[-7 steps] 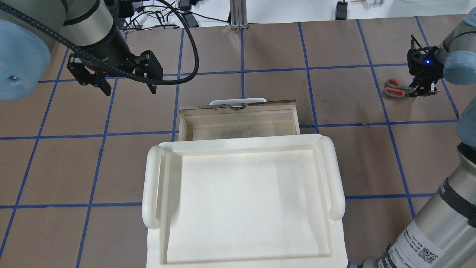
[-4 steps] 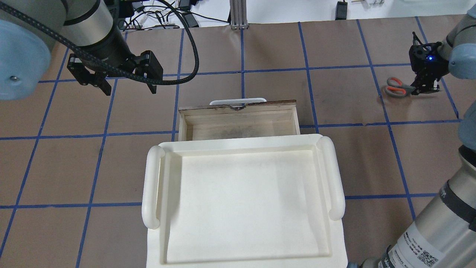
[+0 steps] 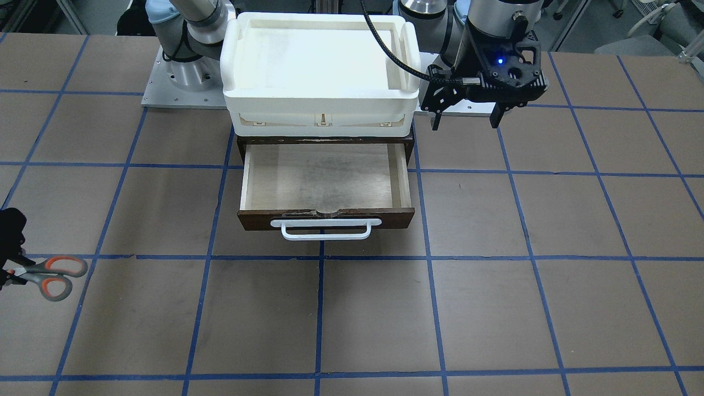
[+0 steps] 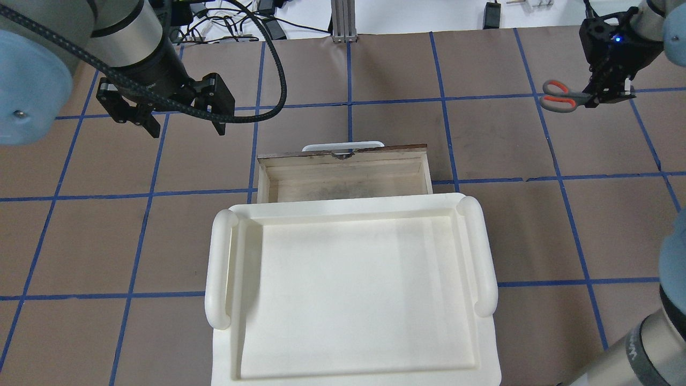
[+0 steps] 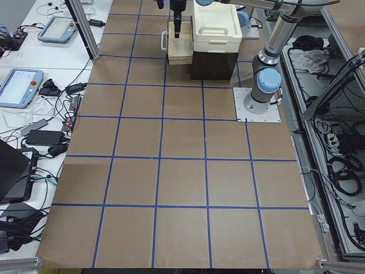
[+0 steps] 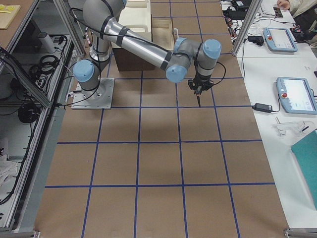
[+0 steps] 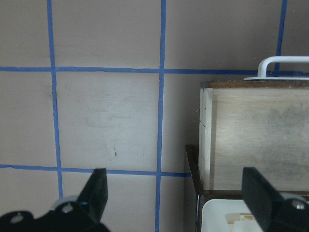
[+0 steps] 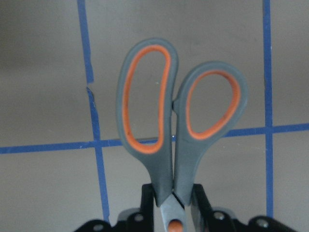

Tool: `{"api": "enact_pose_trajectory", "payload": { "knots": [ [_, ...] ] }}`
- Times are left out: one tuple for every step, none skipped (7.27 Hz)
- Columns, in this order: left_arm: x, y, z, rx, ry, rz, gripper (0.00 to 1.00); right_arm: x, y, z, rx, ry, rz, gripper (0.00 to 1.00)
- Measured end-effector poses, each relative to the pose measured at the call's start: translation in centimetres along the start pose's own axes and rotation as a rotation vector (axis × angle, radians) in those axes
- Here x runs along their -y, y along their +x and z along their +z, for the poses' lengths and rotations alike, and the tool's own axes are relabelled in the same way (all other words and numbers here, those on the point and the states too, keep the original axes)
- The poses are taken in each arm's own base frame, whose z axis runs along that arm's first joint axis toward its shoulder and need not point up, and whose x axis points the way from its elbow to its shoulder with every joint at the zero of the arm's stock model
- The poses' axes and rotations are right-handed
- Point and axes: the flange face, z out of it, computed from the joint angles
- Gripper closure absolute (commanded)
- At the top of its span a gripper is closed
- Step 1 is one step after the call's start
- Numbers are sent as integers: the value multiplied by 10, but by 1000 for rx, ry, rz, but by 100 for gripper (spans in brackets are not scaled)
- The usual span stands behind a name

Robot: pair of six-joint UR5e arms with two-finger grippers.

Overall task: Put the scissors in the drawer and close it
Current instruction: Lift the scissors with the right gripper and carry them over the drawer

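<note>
The scissors, grey handles lined orange, are held by my right gripper, which is shut on the blades near the pivot. They hang above the table at the far right, handles pointing toward the middle. The right wrist view shows the scissors' loops ahead of the gripper; they also show at the front-facing view's left edge. The drawer stands pulled open with bare plywood inside. My left gripper is open and empty, hovering left of the drawer.
A white plastic tray with side handles sits on top of the dark cabinet that holds the drawer. The drawer's white bar handle points away from the robot. Brown table with blue tape grid all around.
My right gripper has lifted the scissors off the table and carried them farther from the robot. The left arm and the drawer have not moved.
</note>
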Motion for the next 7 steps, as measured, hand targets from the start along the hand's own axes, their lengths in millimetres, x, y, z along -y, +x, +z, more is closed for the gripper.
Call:
{"api": "enact_pose_trajectory", "payload": {
  "knots": [
    [0, 0, 0, 0, 0, 0, 0, 43, -12, -23, 6, -4, -23, 100],
    [0, 0, 0, 0, -1, 0, 0, 89, -23, -37, 9, -7, -52, 100],
    [0, 0, 0, 0, -1, 0, 0, 136, -34, -45, 12, -7, -67, 100],
    [0, 0, 0, 0, -1, 0, 0, 181, -47, -50, 18, -7, -74, 100],
    [0, 0, 0, 0, -2, 0, 0, 224, -62, -53, 28, -8, -67, 100],
    [0, 0, 0, 0, -1, 0, 0, 263, -79, -56, 39, -12, -47, 100],
    [0, 0, 0, 0, -1, 0, 0, 293, -93, -56, 46, -15, -48, 100]
  ]
}}
